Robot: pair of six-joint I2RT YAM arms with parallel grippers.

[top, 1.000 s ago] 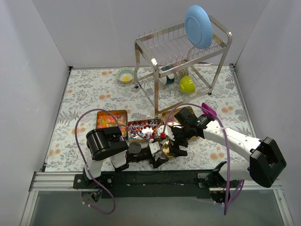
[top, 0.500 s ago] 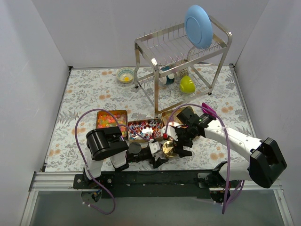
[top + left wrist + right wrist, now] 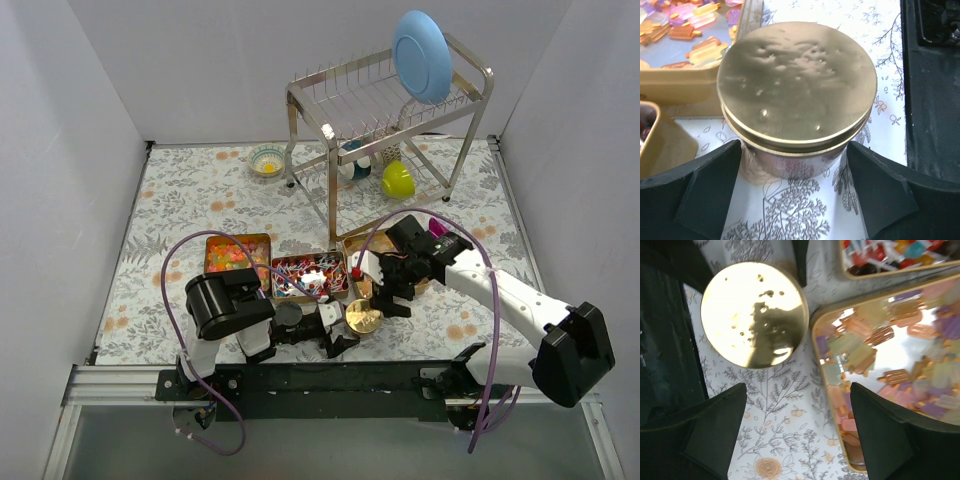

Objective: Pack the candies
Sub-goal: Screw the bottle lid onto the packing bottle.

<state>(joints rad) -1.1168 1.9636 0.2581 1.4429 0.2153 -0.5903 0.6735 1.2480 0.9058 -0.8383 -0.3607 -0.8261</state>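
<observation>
Three gold trays hold the candies: orange gummy pieces [image 3: 237, 255], red-blue-white wrapped ones [image 3: 308, 275] and translucent yellow-pink wrapped ones [image 3: 890, 340], the last partly hidden under my right arm in the top view. A round gold tin [image 3: 363, 317] with its lid on stands in front of them. My left gripper [image 3: 794, 150] has a jaw on each side of the tin's [image 3: 797, 85] base and is shut on it. My right gripper [image 3: 800, 440] is open and empty, above the table between the tin [image 3: 754, 314] and the translucent candies' tray; in the top view it [image 3: 385, 290] is just behind the tin.
A steel dish rack [image 3: 330, 130] stands at the back with a blue plate [image 3: 422, 55] on top and a yellow-green cup [image 3: 398, 180] below. A small bowl [image 3: 267, 158] sits to its left. The black base rail [image 3: 330, 378] runs along the near edge.
My right gripper has lifted off the round tin and drawn back to the right, toward the translucent candies' tray. The lid now shows whole. The left arm has not moved.
</observation>
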